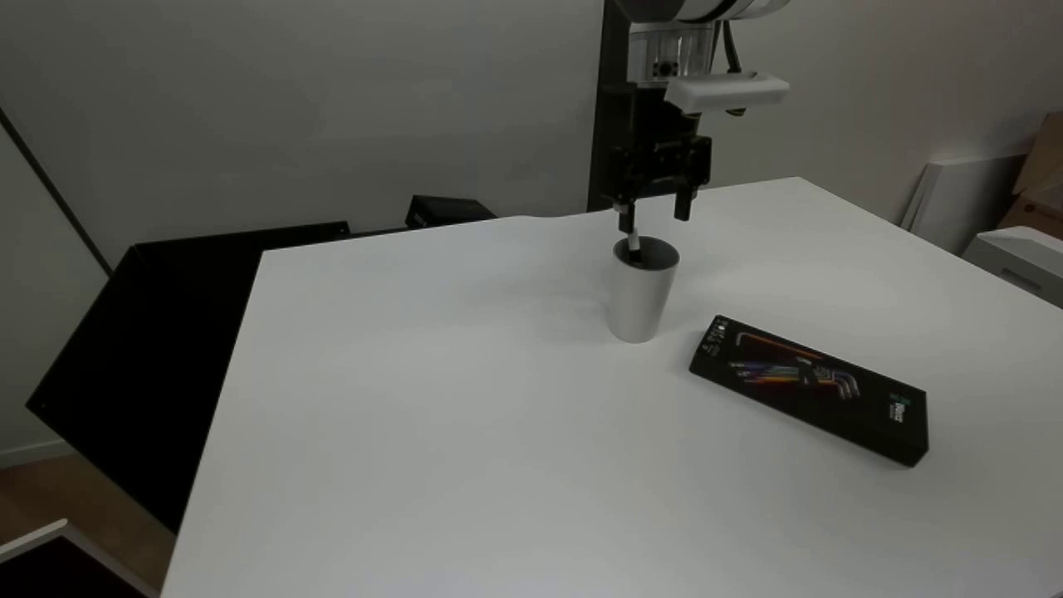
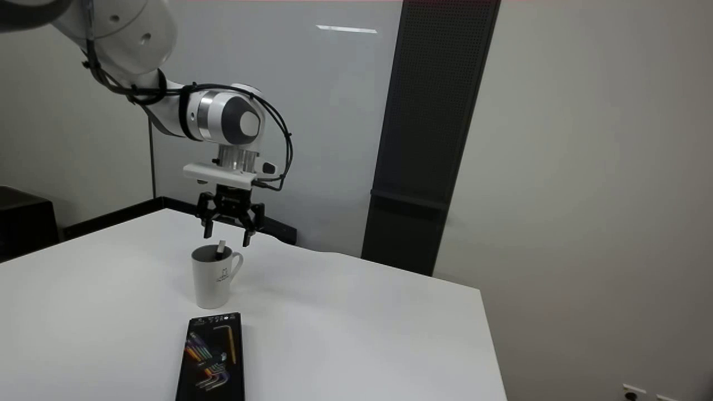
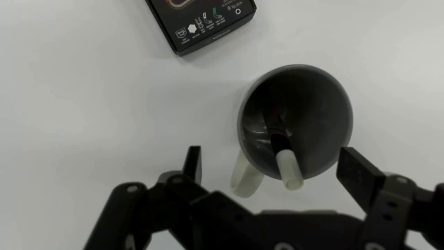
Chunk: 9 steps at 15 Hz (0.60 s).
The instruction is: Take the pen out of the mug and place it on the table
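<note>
In an exterior view, a light-grey cylindrical mug (image 1: 639, 301) with a dark interior stands upright on a large, smooth white tabletop (image 1: 399, 399). A thin, dark, white-ended pen (image 1: 634, 242) stands in the mug, its white end rising above the rim. Above hangs a black mechanical gripper (image 1: 655, 220), its jaws spread apart and pointing down. A flat, rectangular black box (image 1: 810, 390) printed with multicoloured hex keys lies near the mug, apart from it.

In an exterior view, a white, rounded robot arm (image 2: 133, 50) reaches in from the upper left. The mug shows a pale loop handle (image 2: 238, 266) and a small dark print; the jaws stand wide over it, the pen's white end near the gap between their tips.

In the wrist view, the pen slants inside the mug, its white end crossing the rim near the handle, a reddish band showing deeper in. The spread jaws stand on either side of the pen, apart from it. One end of the box, with white icons, shows at the top.
</note>
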### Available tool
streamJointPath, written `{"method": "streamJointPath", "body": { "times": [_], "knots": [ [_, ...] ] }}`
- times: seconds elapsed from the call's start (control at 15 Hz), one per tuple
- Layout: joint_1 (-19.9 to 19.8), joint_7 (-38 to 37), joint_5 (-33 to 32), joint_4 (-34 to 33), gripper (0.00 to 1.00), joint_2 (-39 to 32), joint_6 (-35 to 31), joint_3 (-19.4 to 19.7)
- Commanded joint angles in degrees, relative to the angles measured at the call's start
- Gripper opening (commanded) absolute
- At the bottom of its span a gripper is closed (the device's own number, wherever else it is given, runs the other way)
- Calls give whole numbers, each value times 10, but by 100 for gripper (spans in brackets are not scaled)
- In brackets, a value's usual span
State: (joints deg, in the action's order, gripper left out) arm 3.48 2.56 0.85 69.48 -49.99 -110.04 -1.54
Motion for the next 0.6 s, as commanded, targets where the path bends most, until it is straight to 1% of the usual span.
{"method": "streamJointPath", "body": {
  "times": [0.0, 0.53],
  "knots": [
    [4, -2, -8, -28, 100, -17, 28, -1],
    [8, -2, -10, -73, 100, -36, 85, -1]
  ]
}}
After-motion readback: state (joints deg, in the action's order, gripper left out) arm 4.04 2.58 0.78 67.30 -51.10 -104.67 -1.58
